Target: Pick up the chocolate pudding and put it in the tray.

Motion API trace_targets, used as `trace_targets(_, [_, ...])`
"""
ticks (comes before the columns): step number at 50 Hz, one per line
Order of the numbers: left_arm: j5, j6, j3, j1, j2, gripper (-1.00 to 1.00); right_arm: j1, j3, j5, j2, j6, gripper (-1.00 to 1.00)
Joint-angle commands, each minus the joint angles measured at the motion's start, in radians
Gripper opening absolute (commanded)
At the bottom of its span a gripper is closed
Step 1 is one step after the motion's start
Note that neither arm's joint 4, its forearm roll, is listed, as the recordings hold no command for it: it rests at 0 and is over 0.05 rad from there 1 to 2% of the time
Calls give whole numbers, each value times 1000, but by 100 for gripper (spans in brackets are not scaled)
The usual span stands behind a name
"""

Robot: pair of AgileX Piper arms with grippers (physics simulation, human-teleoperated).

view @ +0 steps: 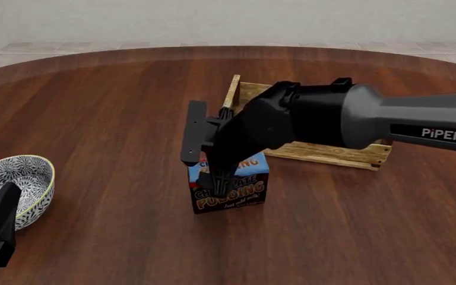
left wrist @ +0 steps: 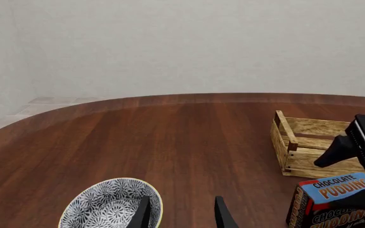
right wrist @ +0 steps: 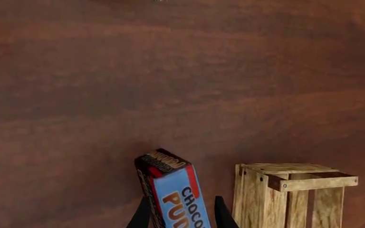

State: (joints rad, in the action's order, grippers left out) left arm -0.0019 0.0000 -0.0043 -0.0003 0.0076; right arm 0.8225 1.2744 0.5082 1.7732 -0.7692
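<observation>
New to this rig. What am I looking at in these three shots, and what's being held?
These are simulator renders of two Piper arms at a round wooden table. The front view comes from a fixed camera on the arms' side; the other two are cameras behind each gripper. On the table sit a chocolate pudding carton, a slatted wooden tray beside it and a patterned bowl. The right gripper has its fingers either side of the carton; whether it is clamped is unclear. The carton looks to be standing on the table. The left gripper is open near the bowl, holding nothing.
</observation>
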Motion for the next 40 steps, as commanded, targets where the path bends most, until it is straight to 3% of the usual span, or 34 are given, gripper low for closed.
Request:
trace_targets(1, [0, 0, 0, 0, 0, 100, -1, -1, -9, 9, 9, 100])
trace_targets(40, [0, 0, 0, 0, 0, 100, -20, -32, -45, 42, 24, 100])
